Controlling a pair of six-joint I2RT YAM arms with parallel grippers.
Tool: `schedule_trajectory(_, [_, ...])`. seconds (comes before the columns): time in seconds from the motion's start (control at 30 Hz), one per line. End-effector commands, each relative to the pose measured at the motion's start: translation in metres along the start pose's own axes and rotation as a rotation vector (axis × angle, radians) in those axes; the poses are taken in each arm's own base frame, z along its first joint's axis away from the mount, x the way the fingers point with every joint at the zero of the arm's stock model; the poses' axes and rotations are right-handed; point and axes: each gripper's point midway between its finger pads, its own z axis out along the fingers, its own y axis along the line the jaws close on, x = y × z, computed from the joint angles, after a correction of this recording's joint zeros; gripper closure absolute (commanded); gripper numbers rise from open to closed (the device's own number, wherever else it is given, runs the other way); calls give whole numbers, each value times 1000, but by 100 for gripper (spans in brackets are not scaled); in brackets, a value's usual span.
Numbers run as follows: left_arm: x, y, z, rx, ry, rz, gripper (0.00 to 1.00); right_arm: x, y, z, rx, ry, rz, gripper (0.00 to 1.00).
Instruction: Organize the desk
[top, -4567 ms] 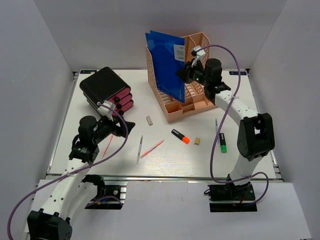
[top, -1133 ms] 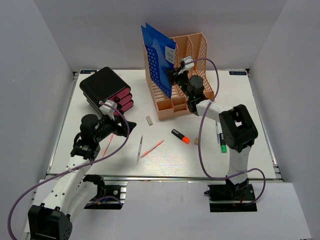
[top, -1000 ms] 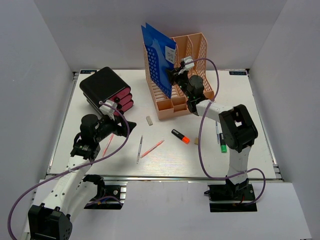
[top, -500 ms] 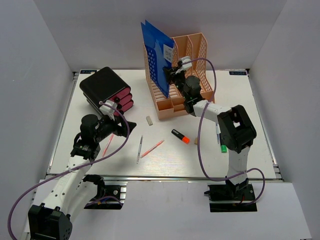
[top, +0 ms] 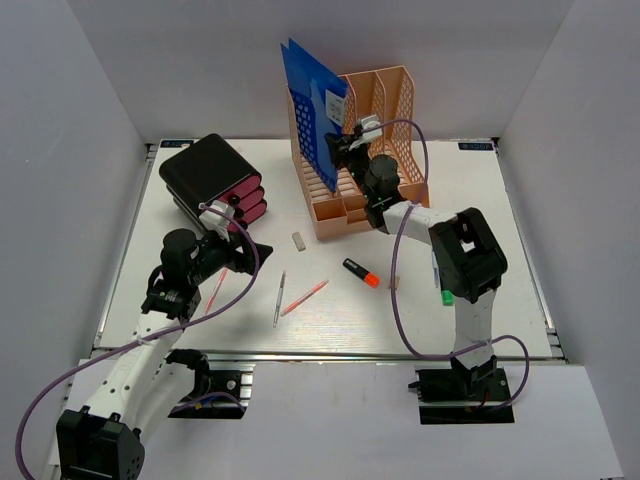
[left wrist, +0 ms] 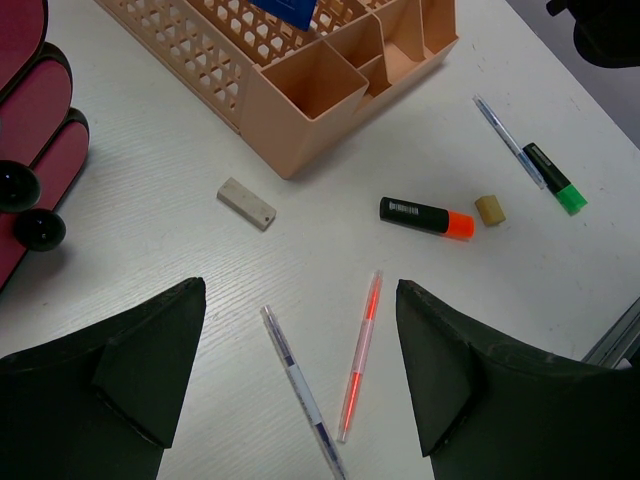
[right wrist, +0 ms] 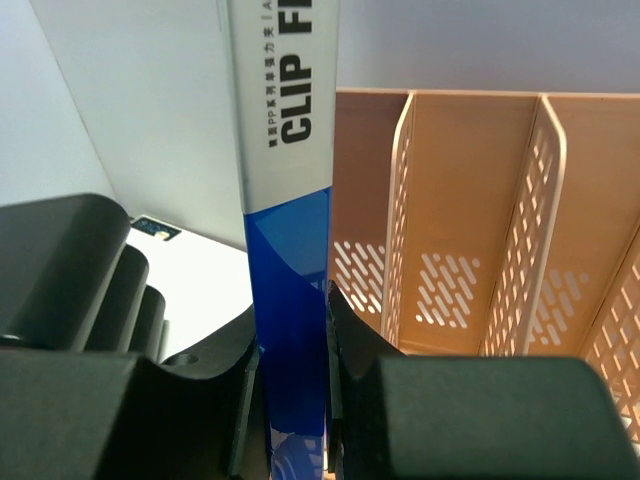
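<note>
The white desk (top: 490,200) holds a peach mesh file rack (top: 380,130) at the back. My right gripper (top: 340,150) is shut on a blue clip file (top: 312,105) and holds it upright at the rack's left side. In the right wrist view the blue file (right wrist: 290,290) is pinched between my right gripper's (right wrist: 293,330) jaws, with the rack (right wrist: 470,230) just to its right. My left gripper (top: 245,255) is open and empty above the desk's front left. In its wrist view my left gripper (left wrist: 300,335) hovers over a red pen (left wrist: 360,355) and a clear blue pen (left wrist: 300,390).
A black and pink case (top: 212,180) stands at the back left. Loose on the desk are a grey eraser (top: 298,240), a black and orange highlighter (top: 361,272), a tan eraser (top: 394,283), a green marker (top: 445,292), a blue pen (top: 433,252) and a pink pen (top: 215,290).
My right gripper has carried the blue file left and more upright, to the rack's left side. The rack has shifted a little. The left arm has not moved.
</note>
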Motion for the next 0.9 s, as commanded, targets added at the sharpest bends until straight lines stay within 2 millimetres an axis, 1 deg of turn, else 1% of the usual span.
schedule_trajectory(0.0, [0,-3,0,22,-5,6,14,-69,10,9,-13,-242,-16,100])
schedule_trajectory(0.03, [0,-3,0,20,-5,6,14,-68,12,10,-14,-242,-14,100])
schedule_trajectory(0.13, [0,-2,0,20,-4,7,14,-63,9,13,-2,-235,-10,100])
schedule_trajectory(0.27, [1,-2,0,20,-1,9,14,-55,8,12,8,-219,-12,100])
schedule_trajectory(0.33, [1,-2,0,21,-1,9,14,-47,3,10,27,-199,-9,100])
schedule_trajectory(0.37, [1,-2,0,21,-1,7,14,-48,3,8,32,-205,-12,100])
schedule_trajectory(0.4, [0,-3,0,20,-5,9,14,-43,2,4,36,-198,-25,100])
schedule_trajectory(0.43, [-1,-3,-1,21,-6,10,14,-45,2,2,39,-204,-29,100])
schedule_trajectory(0.47, [0,-3,-1,22,-5,11,14,-45,2,1,48,-207,-29,79])
schedule_trajectory(0.5, [-1,-3,-1,22,-7,9,14,-48,1,-3,50,-222,-39,70])
schedule_trajectory(0.53, [-1,-3,-1,24,-6,10,14,-48,2,-6,46,-225,-58,58])
schedule_trajectory(0.6, [-1,-3,0,25,-6,9,14,-55,2,-12,43,-247,-70,49])
schedule_trajectory(0.63, [-2,-4,0,27,-8,8,14,-55,2,-14,38,-246,-72,42])
schedule_trajectory(0.67, [-1,-4,-1,27,-8,8,14,-63,3,-16,35,-259,-72,40])
schedule_trajectory(0.7, [-1,-4,-1,29,-8,7,14,-61,3,-20,36,-253,-72,37])
schedule_trajectory(0.73, [-3,-5,-1,28,-12,9,14,-61,4,-22,27,-251,-108,35])
schedule_trajectory(0.77, [-2,-5,-1,31,-10,8,14,-61,2,-24,31,-249,-116,35])
schedule_trajectory(0.8, [-3,-5,-1,28,-13,8,14,-71,3,-27,27,-266,-125,34])
schedule_trajectory(0.83, [-3,-5,-2,27,-16,8,14,-69,4,-33,19,-263,-146,34])
schedule_trajectory(0.87, [-2,-4,-2,24,-14,8,14,-81,5,-37,19,-285,-156,34])
